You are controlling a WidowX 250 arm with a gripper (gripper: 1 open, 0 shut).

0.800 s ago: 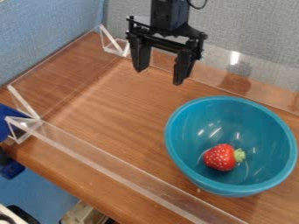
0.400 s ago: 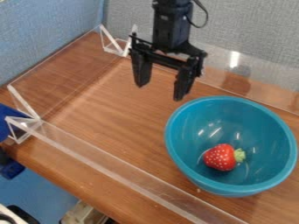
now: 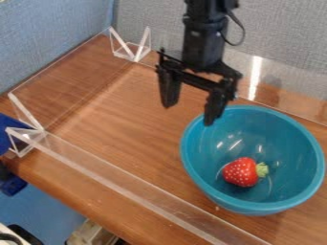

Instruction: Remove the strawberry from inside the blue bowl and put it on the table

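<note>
A small red strawberry (image 3: pixel 242 172) with a green cap lies inside the blue bowl (image 3: pixel 205 144), toward the bowl's near side. The bowl rests on the reddish-brown wooden table (image 3: pixel 115 120) at the right. My gripper (image 3: pixel 192 100) hangs from the black arm above the bowl's far-left rim, fingers pointing down. Its jaws stand open with nothing between them. One fingertip (image 3: pixel 212 117) is over the bowl's rim, the other over the bare wood. The gripper is well above and behind the strawberry, not touching it.
A clear acrylic barrier strip (image 3: pixel 115 177) runs along the table's front edge, with triangular brackets at the left (image 3: pixel 26 134) and back (image 3: pixel 128 43). A blue wall panel stands behind. Open wood lies left of the bowl.
The gripper has moved right and toward the near side, lowering from the back of the table to above the bowl's far-left rim. It stayed open. Bowl and strawberry have not moved.
</note>
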